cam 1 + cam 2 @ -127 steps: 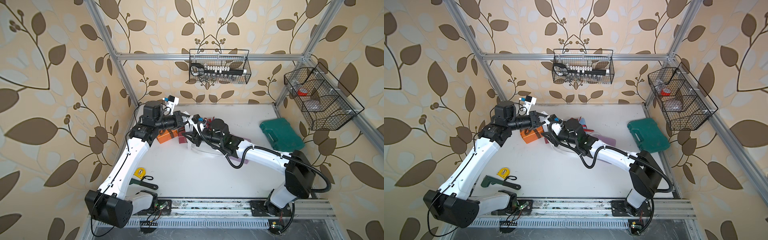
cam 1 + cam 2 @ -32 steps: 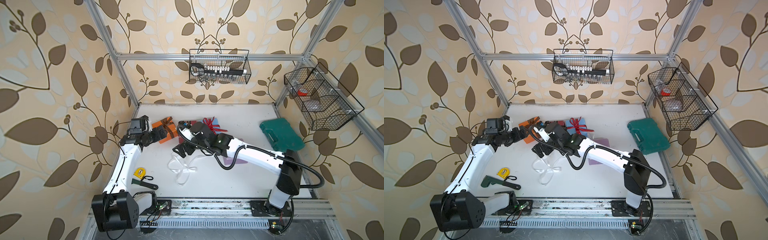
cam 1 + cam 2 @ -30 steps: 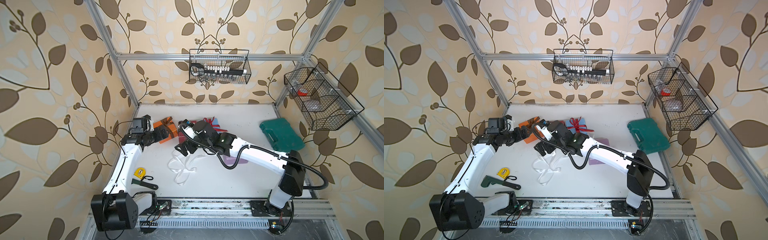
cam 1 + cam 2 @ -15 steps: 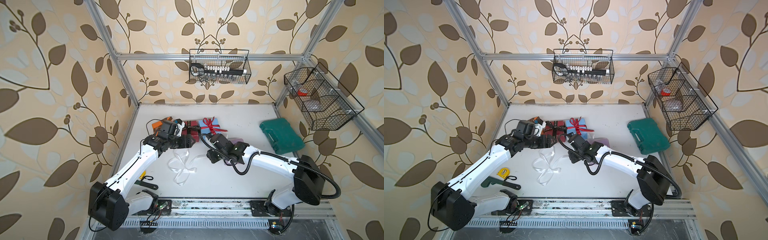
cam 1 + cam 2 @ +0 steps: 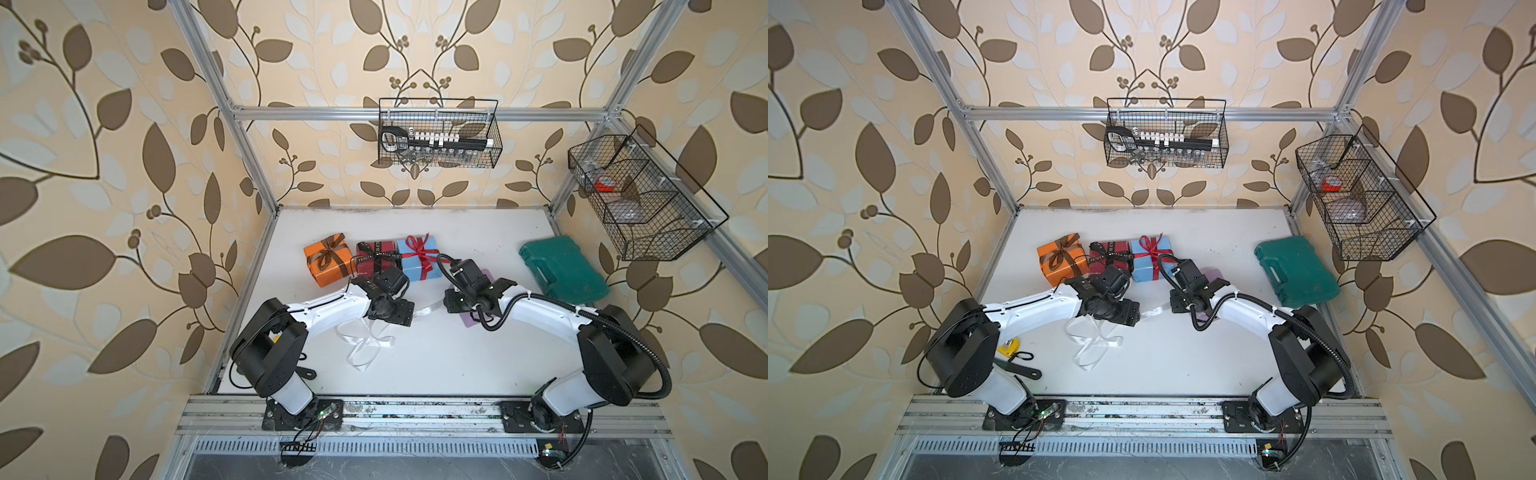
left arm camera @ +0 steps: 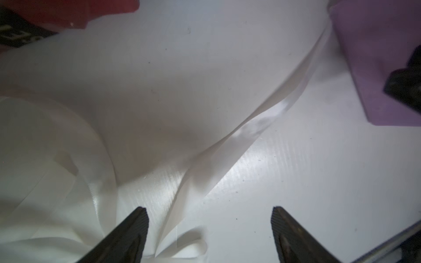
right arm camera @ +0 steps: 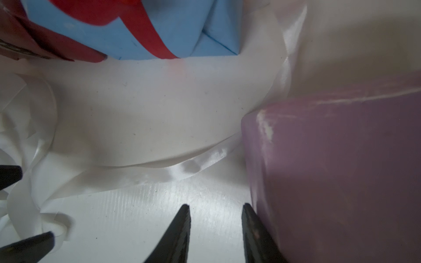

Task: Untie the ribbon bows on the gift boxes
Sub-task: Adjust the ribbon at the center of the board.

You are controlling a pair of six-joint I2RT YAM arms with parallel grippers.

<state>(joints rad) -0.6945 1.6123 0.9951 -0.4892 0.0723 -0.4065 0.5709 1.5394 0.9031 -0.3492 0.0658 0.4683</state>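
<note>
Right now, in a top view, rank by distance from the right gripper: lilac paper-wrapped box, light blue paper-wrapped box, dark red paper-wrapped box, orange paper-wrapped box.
1. Lilac box, beside the right gripper.
2. Light blue box, just behind.
3. Dark red box, mid-row.
4. Orange box, leftmost.

On the table (image 5: 457, 365), the middle gift box (image 5: 376, 255) stands in a back row, with a second gift box (image 5: 328, 262) just beside it on the left and a third gift box (image 5: 417, 259) just beside it on the right. The fourth gift box (image 7: 330, 170) sits to its right, nearer the front. The loose ribbon (image 5: 368, 338) lies in front of it, and the case (image 5: 561, 268) well to its right.
</note>
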